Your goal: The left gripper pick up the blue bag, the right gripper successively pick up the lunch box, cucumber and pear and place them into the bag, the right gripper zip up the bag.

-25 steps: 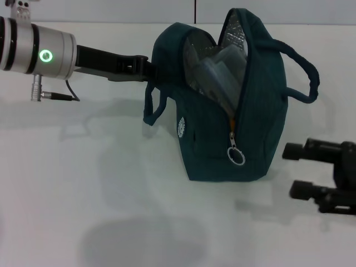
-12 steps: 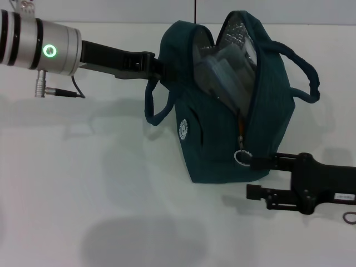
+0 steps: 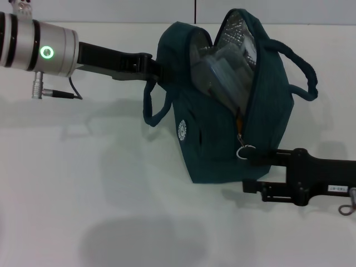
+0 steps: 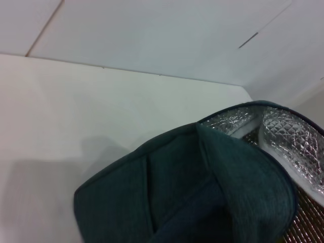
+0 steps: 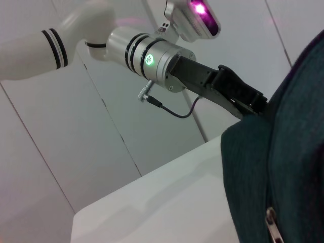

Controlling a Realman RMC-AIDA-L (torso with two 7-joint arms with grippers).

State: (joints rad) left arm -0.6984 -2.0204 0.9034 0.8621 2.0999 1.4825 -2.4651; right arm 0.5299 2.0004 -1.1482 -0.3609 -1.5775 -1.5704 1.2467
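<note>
Now | right gripper (image 3: 247,170) open beside ring pull (image 3: 245,151), nudged leftward | left gripper (image 3: 157,71) clamps blue bag (image 3: 214,139)

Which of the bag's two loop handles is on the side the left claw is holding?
The handle hanging on the blue bag's left flank, just under the left claw. The other handle sticks out on the opposite side, above the right claw.

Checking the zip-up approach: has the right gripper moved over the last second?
Yes. The right gripper has come in from the table's right edge, leftward to the blue bag, its upper finger now at the ring pull.
</note>
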